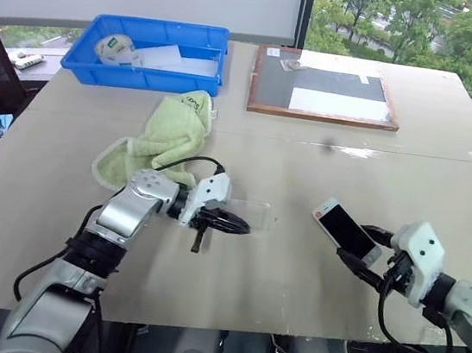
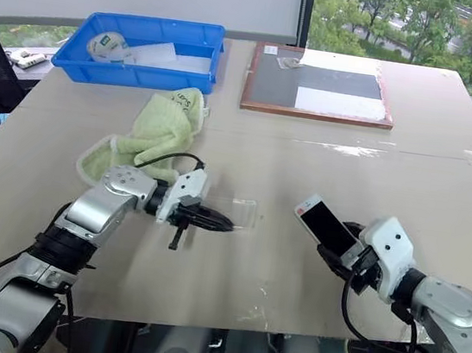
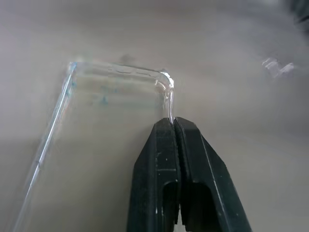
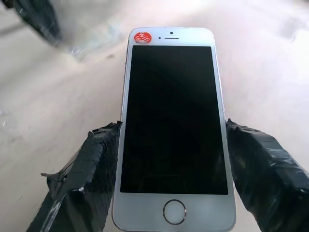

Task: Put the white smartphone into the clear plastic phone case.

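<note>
The clear plastic phone case (image 1: pixel 256 211) lies flat on the beige table, left of centre. My left gripper (image 1: pixel 242 226) reaches in from the left, lying low over the table. Its two black fingers (image 3: pixel 159 164) are pressed together, and the thin side wall of the case (image 3: pixel 106 125) runs in between their tips near a corner. To the right, the white smartphone (image 1: pixel 344 227) is held tilted above the table with its black screen up. My right gripper (image 1: pixel 364 250) is shut on the smartphone (image 4: pixel 174 121), with one taped pad (image 4: pixel 91 159) on each long side near the home button.
A crumpled green towel (image 1: pixel 167 137) lies just behind my left arm. A blue bin (image 1: pixel 149 78) with a tape roll (image 1: pixel 114 47) stands at the back left. A wooden-framed board (image 1: pixel 324 88) lies at the back centre. The table's front edge (image 1: pixel 286 327) is nearer to me than both grippers.
</note>
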Motion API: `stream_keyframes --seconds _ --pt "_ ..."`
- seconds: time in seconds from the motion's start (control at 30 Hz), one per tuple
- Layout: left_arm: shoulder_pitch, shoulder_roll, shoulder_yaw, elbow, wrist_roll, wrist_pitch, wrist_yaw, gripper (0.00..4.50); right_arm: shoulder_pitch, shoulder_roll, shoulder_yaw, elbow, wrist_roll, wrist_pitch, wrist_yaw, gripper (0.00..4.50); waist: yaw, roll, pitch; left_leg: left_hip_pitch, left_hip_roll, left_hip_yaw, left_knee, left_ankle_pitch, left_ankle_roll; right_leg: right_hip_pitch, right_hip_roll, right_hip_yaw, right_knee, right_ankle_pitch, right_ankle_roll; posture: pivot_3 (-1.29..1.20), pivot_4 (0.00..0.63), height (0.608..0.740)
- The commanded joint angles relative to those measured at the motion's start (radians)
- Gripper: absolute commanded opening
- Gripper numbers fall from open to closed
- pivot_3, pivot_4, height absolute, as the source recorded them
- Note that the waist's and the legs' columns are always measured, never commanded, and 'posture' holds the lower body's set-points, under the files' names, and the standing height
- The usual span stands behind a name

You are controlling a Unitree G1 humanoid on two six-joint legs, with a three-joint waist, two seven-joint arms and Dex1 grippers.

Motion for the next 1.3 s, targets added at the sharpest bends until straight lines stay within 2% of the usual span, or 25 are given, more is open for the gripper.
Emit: stream_keyframes --seconds 0.03,0.17,0.3,0.43,0.53,0.57,0.6,0.63,0.67,0.73,0.77,0.87,0.97,1.1,1.3 --pt "-0.082 -0.054 -0.056 -0.064 -0.012 0.077 0.003 0.0 0.006 -0.02 -0.082 -0.063 0.048 0.002 0.008 2.97 0.001 0.0 0.0 0.0 0.0 0.0 0.0 0.0 0.0 0.0 0.0 0.0 0.0 0.0 0.0 0.0 0.15 0.74" --pt "-0.161 -0.156 -0.15 -0.002 0.052 0.096 0.05 0.0 0.001 -0.04 -0.107 -0.08 0.079 0.023 -0.001 2.97 0.0 0.0 0.0 0.0 -0.003 0.0 0.001 0.0 0.0 0.001 0.0 0.0 0.0 0.0 0.0 0.0 0.15 0.74" --pt "-0.243 -0.27 -0.213 0.14 0.128 0.067 0.114 0.0 0.005 -0.055 -0.123 -0.098 0.099 0.037 -0.007 2.97 -0.004 0.0 0.0 0.0 -0.003 -0.001 0.001 0.0 0.0 0.001 0.002 0.001 0.0 0.0 0.0 0.0 0.15 0.74" --pt "-0.286 -0.32 -0.257 0.215 0.164 0.052 0.101 0.0 0.022 -0.085 -0.141 -0.098 0.102 0.03 0.018 2.97 -0.004 0.0 0.0 0.0 -0.003 -0.001 0.001 0.0 0.0 0.001 0.003 0.0 0.001 0.0 0.0 0.0 0.15 0.74" --pt "-0.297 -0.335 -0.24 0.224 0.154 0.083 0.102 0.0 0.02 -0.115 -0.132 -0.079 0.094 0.015 0.044 2.97 -0.004 0.0 0.0 0.0 -0.003 -0.001 0.001 0.0 0.0 0.001 0.003 0.001 0.0 0.0 0.0 0.0 0.15 0.74" --pt "-0.296 -0.332 -0.232 0.214 0.142 0.101 0.093 0.56 0.014 -0.12 -0.124 -0.073 0.093 0.011 0.049 2.97 -0.004 0.0 0.0 0.0 -0.003 -0.001 0.001 0.0 0.0 0.001 0.003 0.001 0.0 0.0 0.0 0.0 0.15 0.74" --pt "-0.292 -0.325 -0.228 0.197 0.133 0.115 0.083 0.88 0.007 -0.125 -0.115 -0.065 0.091 0.005 0.055 2.97 -0.004 0.0 0.0 0.0 -0.002 -0.001 0.001 0.0 0.0 0.001 0.003 0.001 0.0 0.0 0.0 0.0 0.15 0.74" --pt "-0.286 -0.318 -0.211 0.176 0.121 0.134 0.089 1.59 -0.009 -0.131 -0.096 -0.051 0.087 -0.003 0.064 2.97 -0.004 0.0 0.0 0.0 -0.002 -0.001 0.001 0.0 0.0 0.001 0.003 0.001 0.0 0.0 0.0 0.0 0.15 0.74" --pt "-0.282 -0.311 -0.197 0.159 0.113 0.148 0.097 1.72 -0.024 -0.136 -0.081 -0.038 0.084 -0.009 0.071 2.97 -0.005 0.0 0.0 0.0 -0.002 -0.001 0.001 0.0 0.0 0.001 0.003 0.001 0.001 0.0 0.0 0.0 0.15 0.74" --pt "-0.264 -0.276 -0.151 0.095 0.081 0.154 0.091 2.59 -0.068 -0.144 -0.038 -0.005 0.073 -0.022 0.086 2.97 -0.009 0.0 0.0 0.0 -0.002 -0.001 0.001 0.0 0.0 0.001 0.003 0.001 0.001 0.0 0.0 0.0 0.15 0.74" --pt "-0.255 -0.26 -0.108 0.052 0.042 0.187 0.094 2.87 -0.092 -0.148 -0.014 0.014 0.065 -0.031 0.098 2.97 -0.011 0.0 0.0 0.001 -0.002 -0.001 0.001 0.0 0.0 0.001 0.003 0.001 0.001 0.0 0.0 0.0 0.15 0.74" --pt "-0.207 -0.184 -0.007 -0.079 -0.036 0.255 0.105 4.44 -0.171 -0.157 0.061 0.077 0.042 -0.062 0.138 2.97 -0.008 0.0 0.0 0.001 -0.001 -0.001 0.001 0.0 0.0 0.0 0.003 0.001 0.001 0.0 0.0 0.0 0.15 0.74" --pt "-0.114 -0.118 0.081 -0.207 -0.078 0.263 0.153 4.5 -0.258 -0.162 0.139 0.15 0.01 -0.101 0.184 2.97 -0.014 0.001 0.001 0.001 -0.001 0.0 0.0 0.0 0.0 0.0 0.003 0.003 0.001 0.0 0.0 0.0 0.15 0.74" --pt "0.041 -0.126 0.213 -0.324 -0.117 0.184 0.27 4.5 -0.364 -0.162 0.251 0.26 -0.062 -0.164 0.245 2.97 -0.003 0.0 0.001 0.001 -0.001 0.0 0.0 0.0 0.0 0.0 0.002 0.003 0.001 0.0 0.0 0.0 0.15 0.74" --pt "0.175 -0.059 0.306 -0.383 -0.185 0.144 0.265 4.5 -0.463 -0.163 0.345 0.355 -0.121 -0.21 0.316 2.97 -0.004 0.0 0.001 0.001 -0.001 0.0 0.001 0.0 0.0 0.0 0.001 0.002 0.001 0.0 0.0 0.0 0.15 0.74"
